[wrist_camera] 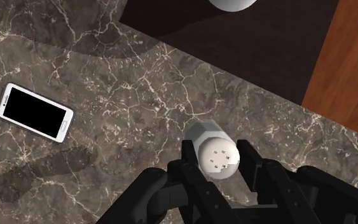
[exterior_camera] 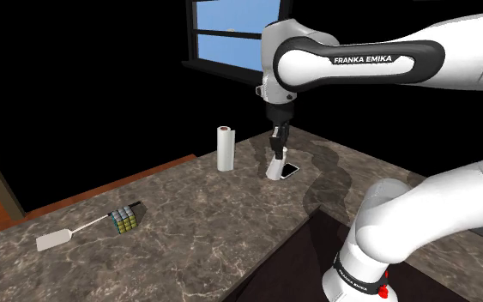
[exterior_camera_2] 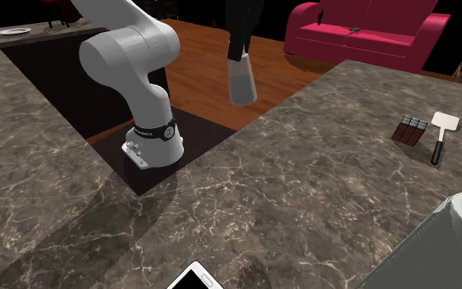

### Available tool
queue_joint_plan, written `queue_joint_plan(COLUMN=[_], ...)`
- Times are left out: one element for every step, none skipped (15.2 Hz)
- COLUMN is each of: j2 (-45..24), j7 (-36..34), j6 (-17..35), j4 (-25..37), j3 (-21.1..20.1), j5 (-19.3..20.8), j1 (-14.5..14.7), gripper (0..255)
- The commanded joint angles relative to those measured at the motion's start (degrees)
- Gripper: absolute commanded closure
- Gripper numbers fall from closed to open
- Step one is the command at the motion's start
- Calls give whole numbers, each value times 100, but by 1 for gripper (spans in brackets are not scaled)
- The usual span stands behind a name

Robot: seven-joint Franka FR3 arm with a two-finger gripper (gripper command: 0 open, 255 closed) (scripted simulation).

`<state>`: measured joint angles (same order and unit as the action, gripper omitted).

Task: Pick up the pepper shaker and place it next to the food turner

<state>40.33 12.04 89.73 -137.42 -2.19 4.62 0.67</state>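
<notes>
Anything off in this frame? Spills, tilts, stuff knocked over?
Nothing spilled or knocked over. Only the pepper shaker, clasped in the gripper, leans slightly, while the paper towel roll stands upright. The phone and food turner lie flat.

The pepper shaker [wrist_camera: 217, 154], a small plain white cylinder with a rounded cap pierced by a cluster of little holes, sat clasped between the two black fingers of the gripper [wrist_camera: 217, 151], cap toward the wrist. From the second exterior view it [exterior_camera_2: 241, 80] hung slightly tilted, apparently clear of the dark veined marble counter [exterior_camera_2: 319, 189]. The food turner [exterior_camera: 66, 234], with a flat white rectangular blade and a slim handle that looked dark from the second exterior view [exterior_camera_2: 441, 133], lay flat on that counter, well apart from the shaker [exterior_camera: 276, 166].
</notes>
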Motion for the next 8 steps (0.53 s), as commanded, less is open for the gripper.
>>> queue_joint_plan(j2=[-260,-389,-521,-659,-800,-946,-1096,-1250], j7=[-271,-397,-521,-645,-769,-893,-1018,-1142], j6=[55,79,102,124,145,165,183,200], j4=[185,281,384,493,608,729,857,990], j3=[-230,-336,-442,-546,-649,-750,-849,-947], j5=[-172,-245,-312,-375,-432,-483,-527,-566], j1=[97,139,177,214,248,281,313,343], gripper=[255,255,255,255,255,255,255,255])
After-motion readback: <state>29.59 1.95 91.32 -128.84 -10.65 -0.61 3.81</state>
